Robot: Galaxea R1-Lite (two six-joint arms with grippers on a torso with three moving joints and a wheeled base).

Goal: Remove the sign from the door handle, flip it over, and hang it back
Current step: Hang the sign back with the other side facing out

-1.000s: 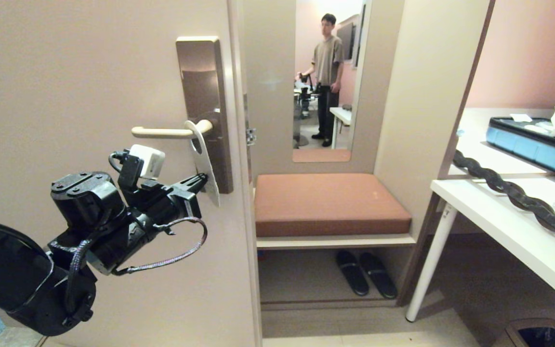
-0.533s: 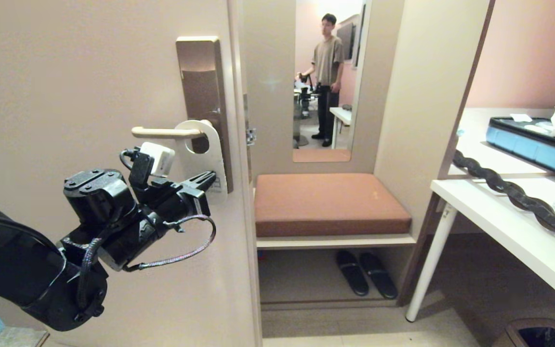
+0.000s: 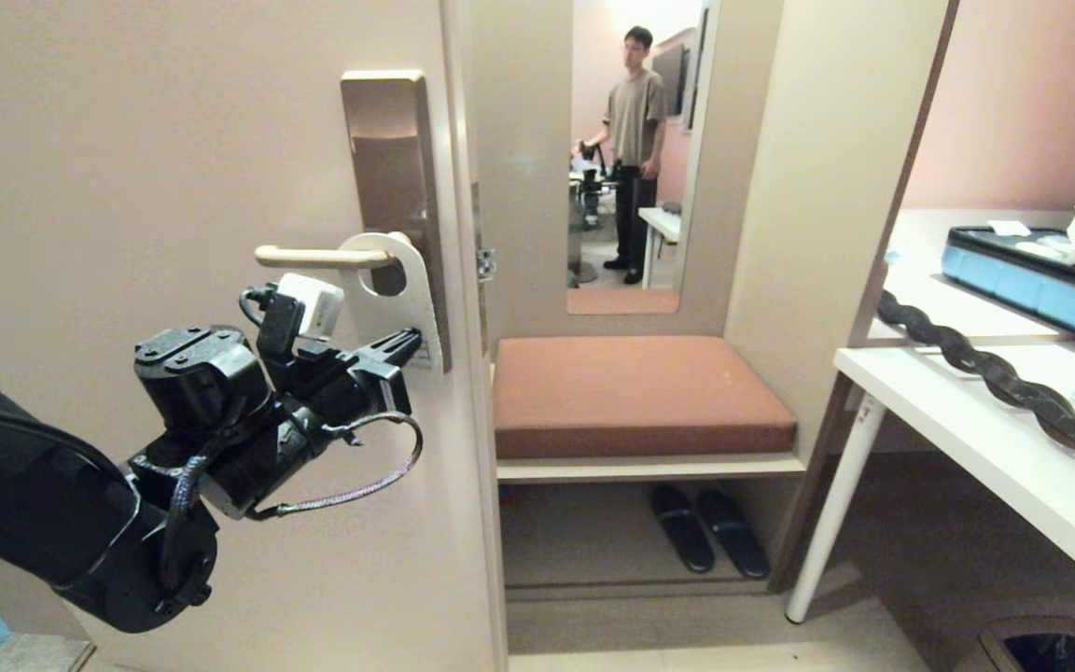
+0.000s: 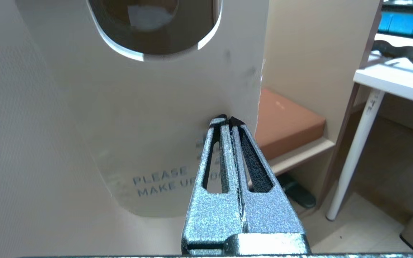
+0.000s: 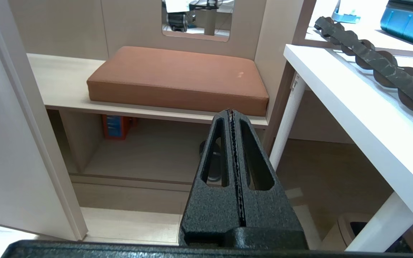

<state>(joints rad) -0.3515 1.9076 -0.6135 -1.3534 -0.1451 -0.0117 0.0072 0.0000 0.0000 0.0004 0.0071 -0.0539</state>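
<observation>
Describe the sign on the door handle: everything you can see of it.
The sign is a flat white hanger with rounded corners and an oval hole near its top, looking like stiff card or plastic. It hangs upright, flat to the door, the door handle passing through the hole. Grey print near its bottom reads PLEASE MAKE UP, partly hidden. The left gripper is shut on its right edge.

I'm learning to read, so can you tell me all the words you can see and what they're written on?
"PLEASE MAKE U..." on the lower part of the white sign; the rest is hidden behind the left end effector.
Grey marks higher up on the sign, near its edge: too faint to read.
Small print on the white table leg: too small to read.
Nothing else readable.
</observation>
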